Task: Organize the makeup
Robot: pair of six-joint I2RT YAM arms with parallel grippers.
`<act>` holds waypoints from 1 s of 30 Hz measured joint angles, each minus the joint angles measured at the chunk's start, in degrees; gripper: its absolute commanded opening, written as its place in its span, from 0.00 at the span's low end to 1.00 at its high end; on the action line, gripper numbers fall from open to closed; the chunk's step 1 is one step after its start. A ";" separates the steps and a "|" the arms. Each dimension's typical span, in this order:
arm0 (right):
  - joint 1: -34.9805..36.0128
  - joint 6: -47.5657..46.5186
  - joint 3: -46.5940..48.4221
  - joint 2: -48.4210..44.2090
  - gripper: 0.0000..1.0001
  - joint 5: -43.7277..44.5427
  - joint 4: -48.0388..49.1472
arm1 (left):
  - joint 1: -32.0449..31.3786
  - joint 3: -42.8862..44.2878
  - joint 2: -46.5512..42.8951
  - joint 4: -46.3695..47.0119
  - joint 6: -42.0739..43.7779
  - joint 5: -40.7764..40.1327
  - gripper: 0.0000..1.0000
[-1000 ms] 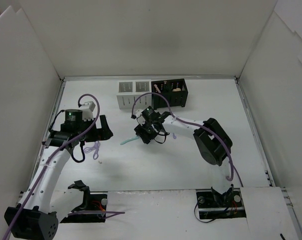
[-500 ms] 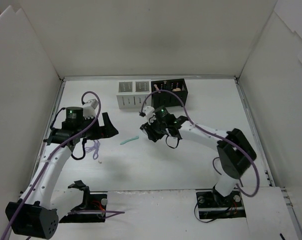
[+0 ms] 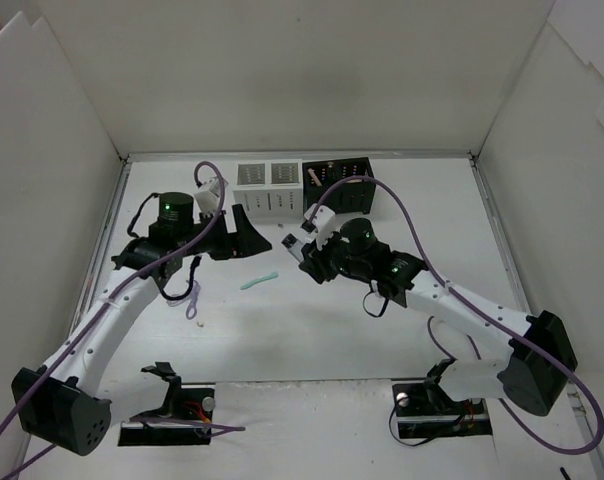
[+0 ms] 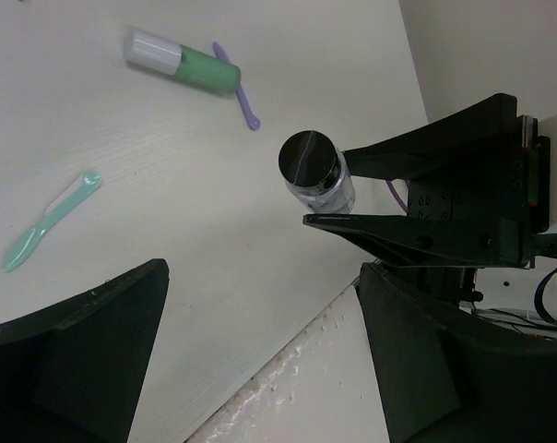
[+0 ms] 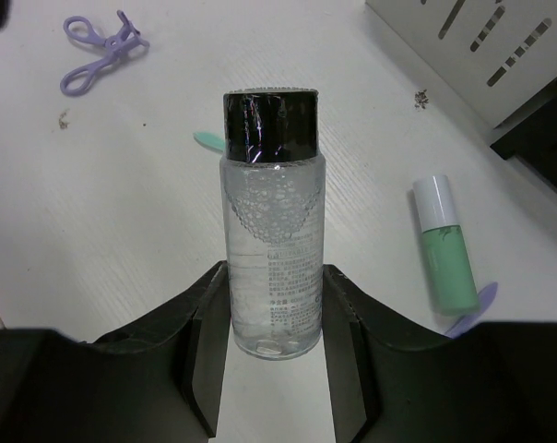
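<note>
Clear vial (image 5: 271, 231) with black cap is clamped at its base in the right pincer (image 5: 271, 309), cap end facing the left pincer (image 4: 260, 360), which is spread wide and holds nothing. Mint-green tube (image 5: 444, 254) lies on the counter (image 5: 122, 185) near the vial, purple stick (image 4: 242, 88) touching the tube, mint stick (image 4: 50, 221) farther from the vial.
</note>
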 measured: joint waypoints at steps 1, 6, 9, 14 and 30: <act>0.02 0.20 -0.26 -0.48 0.00 0.00 0.04 | -1.01 0.02 0.66 0.76 -0.81 -0.02 0.80; 0.31 0.57 -1.33 -2.14 0.00 0.04 0.35 | -5.53 1.01 3.93 2.86 -3.32 -0.74 0.78; 0.37 0.66 -1.86 -2.64 0.00 0.02 0.59 | -7.10 2.27 5.84 3.89 -4.31 -1.51 0.77; 0.74 0.87 -2.67 -3.34 0.00 0.04 0.79 | -8.87 3.10 7.45 5.70 -5.95 -3.43 0.72; 1.03 1.07 -3.72 -5.33 0.00 0.13 1.09 | -12.66 6.08 13.20 7.23 -8.04 -5.42 0.20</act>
